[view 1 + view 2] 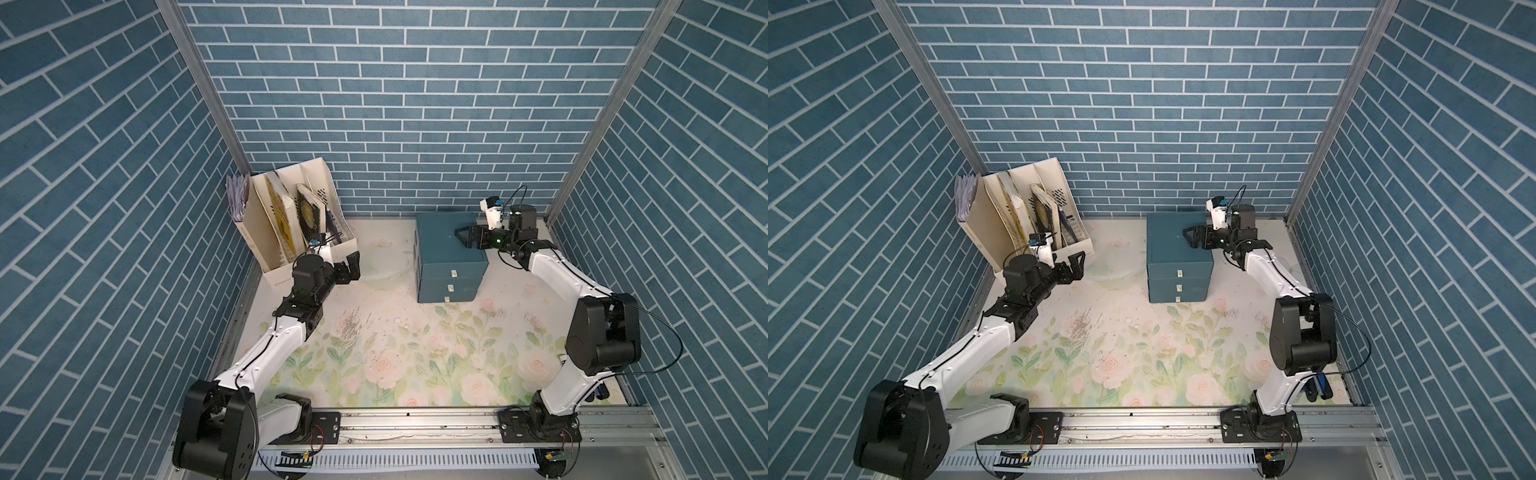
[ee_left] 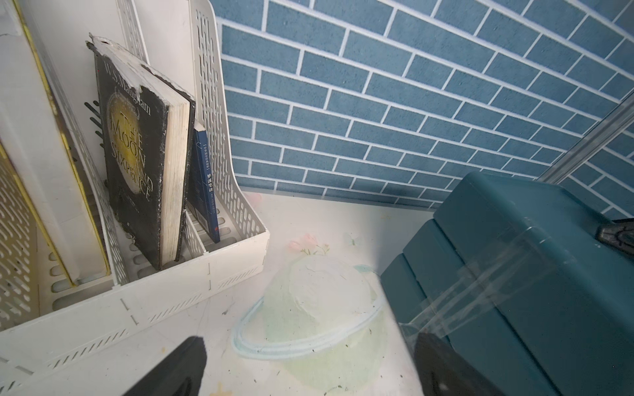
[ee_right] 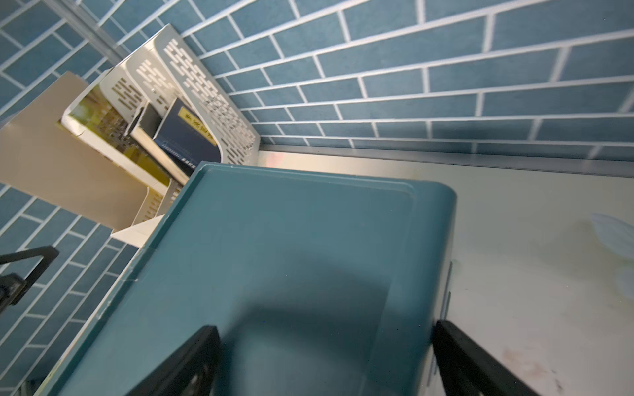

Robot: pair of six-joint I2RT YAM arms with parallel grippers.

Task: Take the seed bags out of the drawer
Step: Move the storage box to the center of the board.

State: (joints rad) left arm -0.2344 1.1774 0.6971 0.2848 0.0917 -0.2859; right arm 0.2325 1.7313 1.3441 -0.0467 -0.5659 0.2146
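A lab test booth: brick-print wall panels on aluminium posts, floral tabletop, rail-mounted arms.

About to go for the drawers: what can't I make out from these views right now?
- Seed bags: in no view; all three fronts of the drawer unit are shut, hiding the contents.
- Drawer tabs: too small to read in both top views.
- Pale bundle beside the file rack: too blurred in top views to identify.

The drawers are teal, the walls blue brick with white joints. The mat shows pink roses and green leaves; the rack is cream.
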